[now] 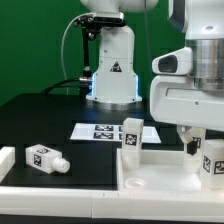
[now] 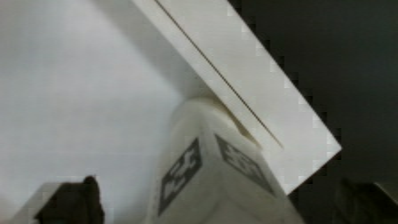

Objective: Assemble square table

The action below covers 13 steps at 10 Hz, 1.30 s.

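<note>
**Mid-assembly:** A Franka arm's tool [image 1: 200, 148] hangs over the square table top [image 1: 165, 170] at the exterior view's right. Its two fingers are spread wide either side of an upright leg [image 1: 212, 160]. In the wrist view they stand clear of it, and nothing is gripped.

The white tray-like top lies on the black table [image 1: 40, 115], with a second leg [image 1: 132, 136] standing at its corner toward the exterior view's left. A third leg [image 1: 45, 157] lies on its side, well apart at the exterior view's left, and the marker board [image 1: 100, 131] lies behind the top, toward the robot's base.

Whether the leg beneath the tool is fully seated cannot be told. If it is loose, a fingertip brushing it on the way up could tilt or topple it. A sideways move made before the fingers clear its top would likely catch the leg and drag the tray out of place.
</note>
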### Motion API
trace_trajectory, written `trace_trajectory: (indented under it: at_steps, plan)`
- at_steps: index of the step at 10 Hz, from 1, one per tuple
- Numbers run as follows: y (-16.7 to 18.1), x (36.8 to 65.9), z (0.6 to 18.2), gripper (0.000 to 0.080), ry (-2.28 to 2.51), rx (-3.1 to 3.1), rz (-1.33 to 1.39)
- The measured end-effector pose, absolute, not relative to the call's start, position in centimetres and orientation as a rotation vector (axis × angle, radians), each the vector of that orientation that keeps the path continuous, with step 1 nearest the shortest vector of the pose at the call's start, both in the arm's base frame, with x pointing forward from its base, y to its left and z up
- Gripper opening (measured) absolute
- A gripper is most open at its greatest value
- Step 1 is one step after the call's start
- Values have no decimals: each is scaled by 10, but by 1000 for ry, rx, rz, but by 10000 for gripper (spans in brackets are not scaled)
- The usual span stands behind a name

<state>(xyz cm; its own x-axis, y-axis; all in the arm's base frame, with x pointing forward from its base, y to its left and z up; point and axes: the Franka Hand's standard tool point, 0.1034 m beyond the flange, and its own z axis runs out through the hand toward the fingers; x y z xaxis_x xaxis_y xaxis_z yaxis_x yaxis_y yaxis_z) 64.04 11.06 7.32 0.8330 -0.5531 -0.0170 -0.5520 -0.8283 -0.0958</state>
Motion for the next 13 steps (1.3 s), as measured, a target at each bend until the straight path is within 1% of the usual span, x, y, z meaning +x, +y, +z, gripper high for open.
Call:
trace_trajectory:
  at_steps: [1,2,4,5,6,7,8,9,12,13]
  plan:
    - [113,642,74,649,570,-2999,-58]
    - [118,640,73,649,445,-3033,-57]
    - [117,640,73,649,316,-3073,-62]
    - [116,640,73,649,344,-3069,-61]
    - [117,640,73,510,380,-3065,-60]
    - [117,640,73,510,393,-3063,-59]
    - [116,640,73,370,494,-3045,-57]
    - [113,641,73,284,628,-3018,-57]
    - [115,640,72,284,1033,-2896,-60]
    - [114,640,72,284,1245,-2803,-50]
